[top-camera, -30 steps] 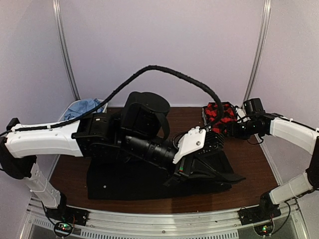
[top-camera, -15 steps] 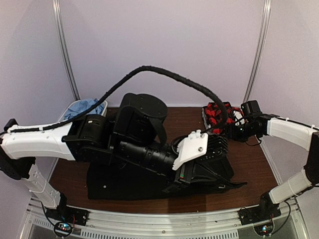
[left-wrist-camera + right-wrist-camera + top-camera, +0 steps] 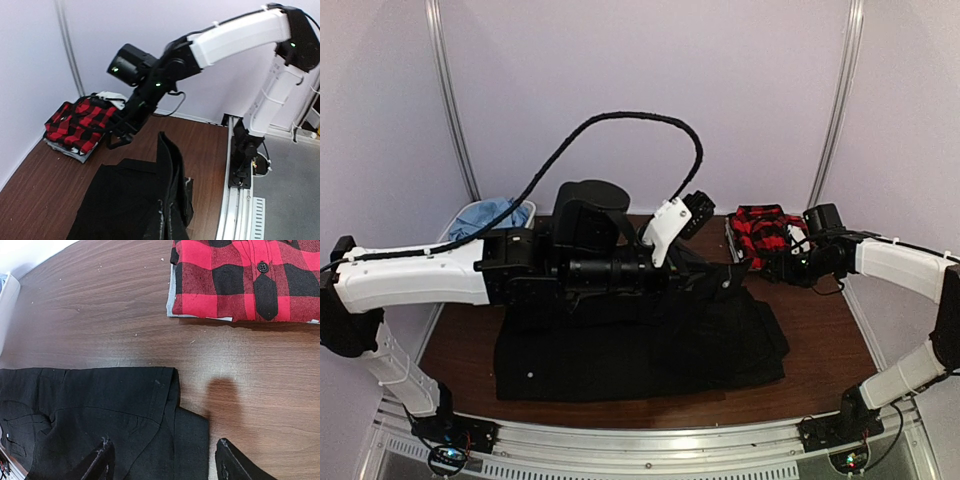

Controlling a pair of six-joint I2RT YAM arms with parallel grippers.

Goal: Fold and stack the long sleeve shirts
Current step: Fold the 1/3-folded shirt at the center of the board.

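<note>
The black shirt (image 3: 640, 345) lies spread on the table's near half. My left gripper (image 3: 166, 206) is shut on a fold of the black shirt (image 3: 120, 200) and holds that edge lifted; in the top view it (image 3: 708, 268) is above the shirt's far right part. My right gripper (image 3: 164, 460) is open and empty, hovering over the black shirt's (image 3: 100, 405) right corner; in the top view it (image 3: 772, 268) is beside the plaid shirt. The red-and-black plaid shirt (image 3: 765, 228) (image 3: 250, 280) (image 3: 80, 122) lies folded at the back right. The light blue shirt (image 3: 490, 213) lies at the back left.
The light blue shirt rests in a white bin (image 3: 528, 212) at the table's back left corner. A pale folded cloth (image 3: 172, 295) lies under the plaid shirt. Bare brown table (image 3: 820, 320) shows to the right of the black shirt. Metal rails run along the near edge.
My left arm has swung from the front right back toward the table's centre and far side, taking the black fold with it. The shirt's right part is now partly drawn up into a raised fold at the left gripper. My right arm has barely moved.
</note>
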